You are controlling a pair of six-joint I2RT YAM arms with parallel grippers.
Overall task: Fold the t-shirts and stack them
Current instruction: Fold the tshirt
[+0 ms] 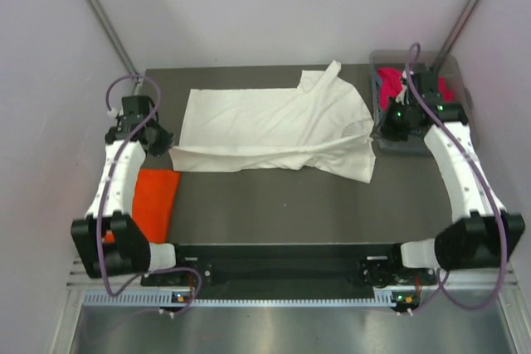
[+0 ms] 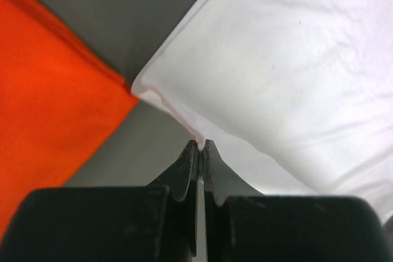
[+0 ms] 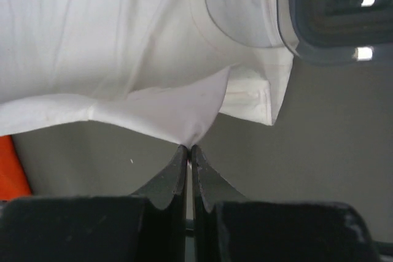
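We see the cream-white t-shirt [image 1: 265, 122] lying spread across the middle of the dark table [image 1: 282, 205], its hem end toward the left and its collar and sleeves toward the right, with one sleeve poking up at the far edge. Its near edge is lifted into a long fold that runs from one arm to the other. At the left end, the left pincer [image 2: 201, 146] is closed tight on the shirt's near hem corner, the cloth edge caught right between the fingertips. At the right end, the right pincer [image 3: 189, 149] is likewise closed on a pinch of white cloth, near the collar and the folded sleeve. Just beside the left corner of the white shirt, on the near left part of the table, lies the bright orange t-shirt [image 1: 156, 201], flat and partly under the left arm; in the left wrist view its corner meets the white hem. At the far right corner stands a clear plastic bin [image 1: 455, 65] holding a crumpled magenta-pink t-shirt [image 1: 388, 89].
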